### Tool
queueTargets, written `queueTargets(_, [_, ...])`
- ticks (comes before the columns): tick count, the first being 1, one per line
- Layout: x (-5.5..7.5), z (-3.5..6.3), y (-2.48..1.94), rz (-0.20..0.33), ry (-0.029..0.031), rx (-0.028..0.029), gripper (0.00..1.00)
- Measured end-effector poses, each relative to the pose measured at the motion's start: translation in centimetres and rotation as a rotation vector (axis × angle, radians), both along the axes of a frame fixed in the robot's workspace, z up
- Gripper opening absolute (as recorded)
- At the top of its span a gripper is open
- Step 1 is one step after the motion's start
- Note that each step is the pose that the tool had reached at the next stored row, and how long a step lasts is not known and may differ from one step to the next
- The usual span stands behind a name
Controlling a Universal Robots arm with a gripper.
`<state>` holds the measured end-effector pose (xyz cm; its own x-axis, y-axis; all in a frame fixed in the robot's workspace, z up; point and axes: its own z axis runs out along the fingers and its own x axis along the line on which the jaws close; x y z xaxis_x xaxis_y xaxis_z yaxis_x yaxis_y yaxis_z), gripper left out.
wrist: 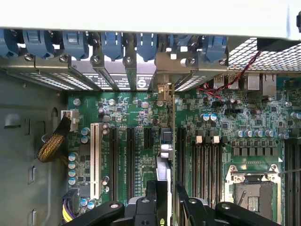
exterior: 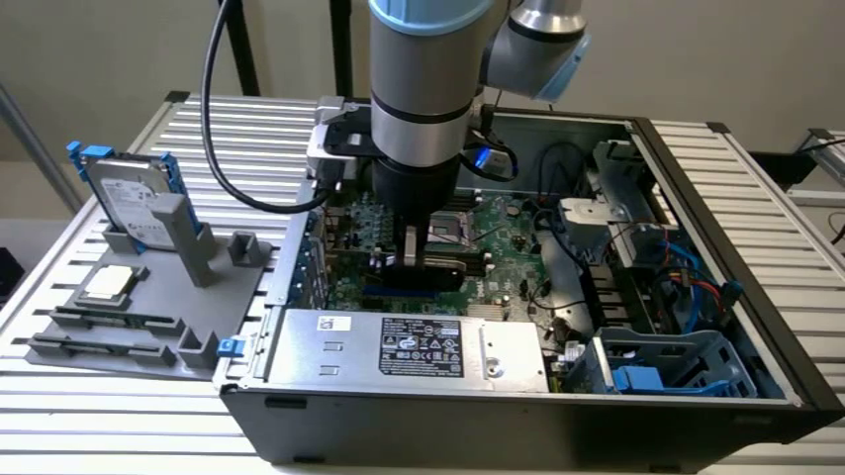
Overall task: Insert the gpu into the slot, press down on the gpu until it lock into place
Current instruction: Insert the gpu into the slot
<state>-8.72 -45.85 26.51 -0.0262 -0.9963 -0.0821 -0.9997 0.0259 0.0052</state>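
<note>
- Silver and labelled, the power supply box (exterior: 410,346) lies along the near wall of the open computer case (exterior: 528,426); every place below is given from it.
- The gripper (exterior: 416,261) (wrist: 165,185) hangs from the arm (exterior: 420,89) just beyond the power supply, over the green motherboard (exterior: 509,233) (wrist: 136,113).
- Its fingers (wrist: 151,200) are drawn in close on either side of the gpu (exterior: 429,272) (wrist: 163,162) and have hold of it.
- The gpu stands upright on its long edge, a thin black card parallel to the power supply's long side. In the wrist view it runs edge-on between the black slots (wrist: 130,162).
- The slot (exterior: 396,294), a bright-blue strip, shows between the power supply and the card's lower edge, directly under the card. I cannot tell whether the card is fully seated in it.
- The square processor socket (exterior: 456,226) (wrist: 254,193) sits farther from the power supply than the gpu does.
- A blue-grey drive cage (exterior: 660,361) is just beside the power supply, on the exterior view's right.
- A grey parts fixture (exterior: 145,317) lies outside the case, to the exterior view's left of the power supply, with a hard drive (exterior: 126,198) propped upright on it.
</note>
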Motion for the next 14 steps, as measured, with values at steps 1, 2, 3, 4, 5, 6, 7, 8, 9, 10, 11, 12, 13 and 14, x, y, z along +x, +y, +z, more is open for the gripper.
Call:
queueTargets(1, [0.00,-0.01,0.00,0.000,-0.0001,-0.0006,0.26])
queueTargets(2, [0.00,-0.01,0.00,0.001,0.0002,-0.0013,0.26])
queueTargets(3, [0.00,0.00,0.00,0.001,0.0006,-0.0020,0.26])
queueTargets(4, [0.00,0.00,0.00,0.001,0.0009,-0.0026,0.26])
queueTargets(5, [0.00,0.00,0.01,0.001,0.0010,-0.0029,0.26])
queueTargets(6, [0.00,0.00,0.01,0.001,0.0010,-0.0034,0.26])
queueTargets(7, [0.00,-0.01,0.02,0.001,0.0011,-0.0038,0.26])
queueTargets(8, [0.00,-0.02,0.02,0.001,0.0011,-0.0044,0.26])
queueTargets(9, [0.00,-0.03,0.03,0.001,0.0012,-0.0051,0.26])
queueTargets(10, [0.00,-0.03,0.03,0.001,0.0013,-0.0058,0.26])
queueTargets(11, [0.00,-0.05,0.03,0.001,0.0013,-0.0063,0.26])
queueTargets(12, [0.00,-0.08,0.03,0.001,0.0012,-0.0065,0.26])
queueTargets(13, [0.00,-0.11,0.03,0.001,0.0012,-0.0069,0.26])
queueTargets(14, [0.00,-0.14,0.03,0.001,0.0012,-0.0074,0.26])
